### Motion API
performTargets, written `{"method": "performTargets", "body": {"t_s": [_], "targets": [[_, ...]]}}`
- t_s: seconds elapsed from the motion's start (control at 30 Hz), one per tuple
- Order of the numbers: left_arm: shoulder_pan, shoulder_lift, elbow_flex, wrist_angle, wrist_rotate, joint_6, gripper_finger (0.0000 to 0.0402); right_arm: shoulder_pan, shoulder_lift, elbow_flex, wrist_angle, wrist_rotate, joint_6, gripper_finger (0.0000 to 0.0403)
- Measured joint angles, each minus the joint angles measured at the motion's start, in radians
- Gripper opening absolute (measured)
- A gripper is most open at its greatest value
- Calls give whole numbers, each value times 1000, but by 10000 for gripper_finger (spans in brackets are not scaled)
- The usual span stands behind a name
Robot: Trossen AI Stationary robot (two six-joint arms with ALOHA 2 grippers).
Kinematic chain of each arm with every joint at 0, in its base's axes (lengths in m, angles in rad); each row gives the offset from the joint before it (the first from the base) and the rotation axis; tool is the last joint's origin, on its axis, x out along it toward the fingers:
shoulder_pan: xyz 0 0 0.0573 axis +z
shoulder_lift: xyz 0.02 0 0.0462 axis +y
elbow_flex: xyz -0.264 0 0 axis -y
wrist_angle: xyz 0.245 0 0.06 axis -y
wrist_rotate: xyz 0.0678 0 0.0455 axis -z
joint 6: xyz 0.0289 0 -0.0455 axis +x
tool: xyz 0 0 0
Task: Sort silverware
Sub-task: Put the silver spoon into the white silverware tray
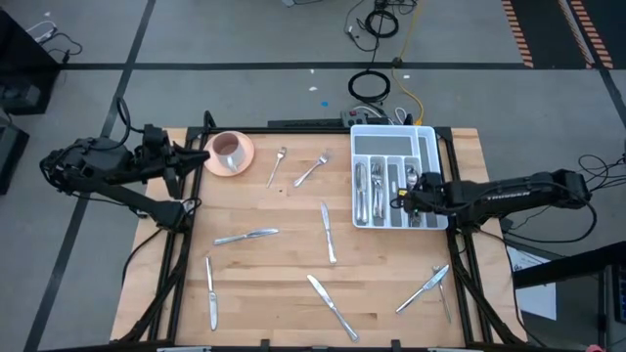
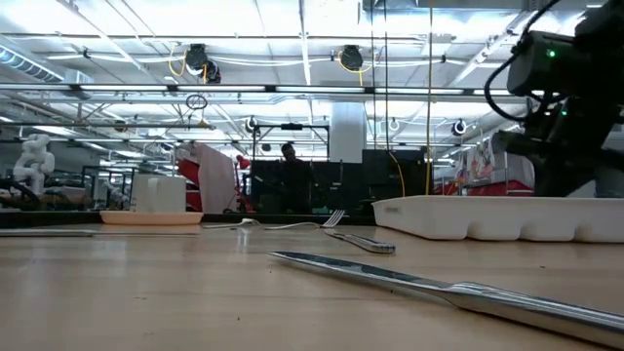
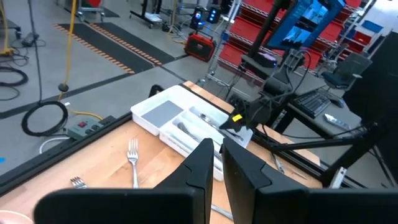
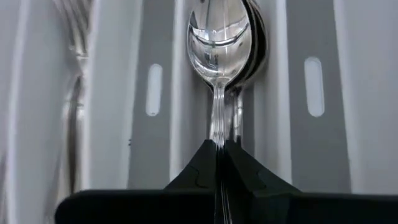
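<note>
Now | right claw (image 4: pixel 217 149) clamped on spoon (image 4: pixel 219 37) handle | spoon over tray (image 4: pixel 112 93) slot, on stacked spoons

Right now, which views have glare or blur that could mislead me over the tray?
Right wrist view: sharp; the top spoon mirrors the ceiling lights, with the right hand shut on its handle. Low view: the nearest knife is crisp, the ceiling lights glare, and the white tray stays readable. High view: even light, soft shadows.
</note>
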Motion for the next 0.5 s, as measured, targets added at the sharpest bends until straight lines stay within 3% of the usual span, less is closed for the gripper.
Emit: {"method": "performTargets", "body": {"t_s": [0.3,0.5], "targets": [[0,0,0,0,-10,2,41,0,0,-71,99,-15,26,3],[0,0,0,0,-10,1,41,-1,0,-72,91,-24,51,53]]}}
